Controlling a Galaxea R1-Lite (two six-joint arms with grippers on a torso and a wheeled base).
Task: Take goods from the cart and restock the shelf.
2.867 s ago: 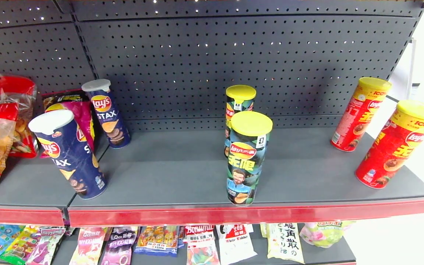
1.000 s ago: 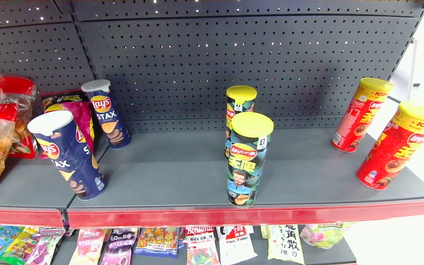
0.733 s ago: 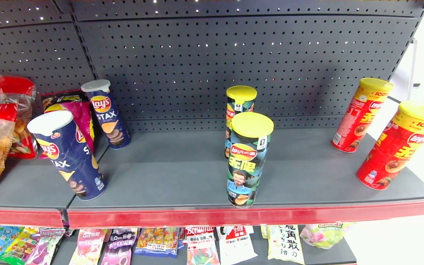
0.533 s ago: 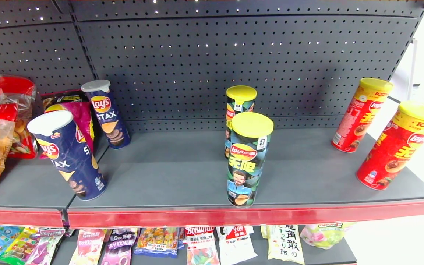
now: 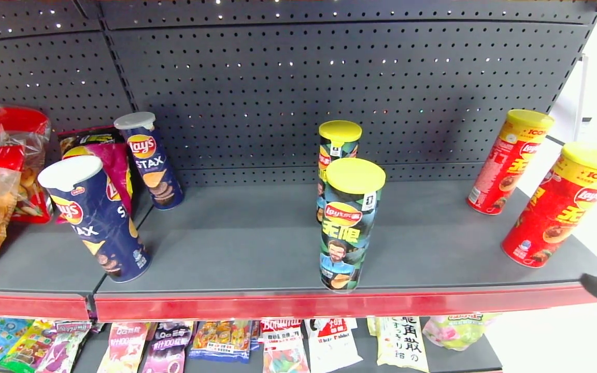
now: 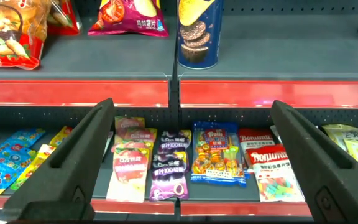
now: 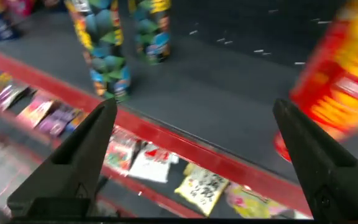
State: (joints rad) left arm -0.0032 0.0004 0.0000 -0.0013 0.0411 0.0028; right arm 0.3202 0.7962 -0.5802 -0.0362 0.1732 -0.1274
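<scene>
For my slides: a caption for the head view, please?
Blue cans, green cans and red cans stand paired on the grey shelf, snack packets below.

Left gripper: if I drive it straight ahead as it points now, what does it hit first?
Probably the red shelf edge below the blue can; the open left gripper aims about there. Slightly lower, it would reach the candy bags. Depth is unclear.
</scene>
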